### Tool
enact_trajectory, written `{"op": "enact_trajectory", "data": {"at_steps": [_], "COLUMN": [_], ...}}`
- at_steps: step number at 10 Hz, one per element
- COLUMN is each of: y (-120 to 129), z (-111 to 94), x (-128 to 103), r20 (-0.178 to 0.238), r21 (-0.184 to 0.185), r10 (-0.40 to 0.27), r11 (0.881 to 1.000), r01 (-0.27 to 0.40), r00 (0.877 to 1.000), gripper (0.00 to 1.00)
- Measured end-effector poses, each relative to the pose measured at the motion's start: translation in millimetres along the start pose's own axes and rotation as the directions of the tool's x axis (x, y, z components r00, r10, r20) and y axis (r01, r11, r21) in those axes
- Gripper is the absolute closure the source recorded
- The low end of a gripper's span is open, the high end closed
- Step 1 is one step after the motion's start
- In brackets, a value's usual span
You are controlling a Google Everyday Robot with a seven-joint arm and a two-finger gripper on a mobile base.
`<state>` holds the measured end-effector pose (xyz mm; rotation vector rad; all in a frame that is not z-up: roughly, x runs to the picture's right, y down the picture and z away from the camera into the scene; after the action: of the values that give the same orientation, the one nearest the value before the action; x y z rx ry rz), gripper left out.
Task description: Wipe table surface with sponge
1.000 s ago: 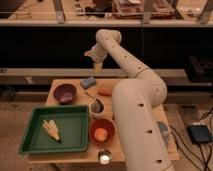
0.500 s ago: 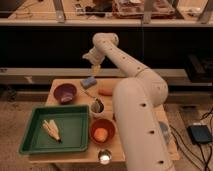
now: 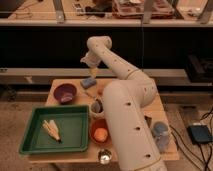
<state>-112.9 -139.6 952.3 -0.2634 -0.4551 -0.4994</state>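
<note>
At the table (image 3: 161,111) rim — tool (image 3: 93,72) hovers over sponge (image 3: 89,81).

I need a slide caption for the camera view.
The arm's tool hovers above the blue sponge near the far edge of the wooden table.

Arm (image 3: 120,70) stretched forward (elbow bent), gripper (image 3: 92,73) hanging down at far end.
</note>
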Motion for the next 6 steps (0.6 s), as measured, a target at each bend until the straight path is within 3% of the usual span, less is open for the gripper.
{"op": "enact_trajectory", "data": {"at_steps": [6], "y": [3.5], "z": [28.7], "x": [-13.1], "r20": [-0.024], "r21": [-0.022], "r10": [-0.02], "r11": [1.0], "r01": [0.019], "r00": [1.0], "gripper": [0.2]}}
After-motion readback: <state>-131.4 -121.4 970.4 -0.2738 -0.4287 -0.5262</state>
